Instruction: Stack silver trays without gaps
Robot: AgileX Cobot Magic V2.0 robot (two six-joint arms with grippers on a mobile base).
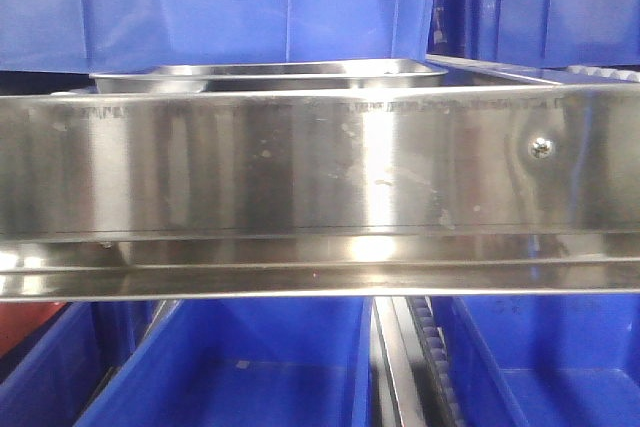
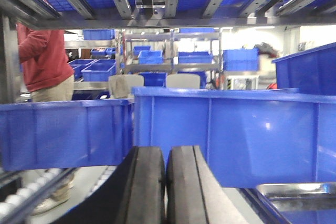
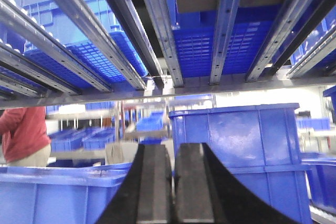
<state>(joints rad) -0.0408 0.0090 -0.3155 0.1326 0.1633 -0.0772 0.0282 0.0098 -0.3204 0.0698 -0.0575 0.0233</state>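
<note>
Trays (image 1: 300, 75): seen edge-on just behind the top edge of the rail (image 1: 320, 162), under a blue upper bin (image 1: 250, 2). Two rims apparently overlapping at the left; closeness of fit not discernible. A rim corner of the trays (image 2: 296, 192) also noted low right in the left wrist view, beside a bin wall (image 2: 226, 135).

Rail: long, shiny, fixed with a screw (image 1: 541, 147) toward the right. Lower bins (image 1: 250, 367) recorded beneath it.

Left gripper (image 2: 166, 192): clenched, black fingers (image 2: 147, 187) nearly touching, grasping nothing. Held apart from the trays, facing the bin wall.

Right gripper (image 3: 173, 192): likewise clenched and gripping nothing, pointed at a bin (image 3: 236, 135) under the overhead tracks (image 3: 157, 30).

Rollers (image 2: 31, 192): noted low left in the left wrist view.

Person (image 2: 39, 56): red top, standing at far left beyond the shelving.
</note>
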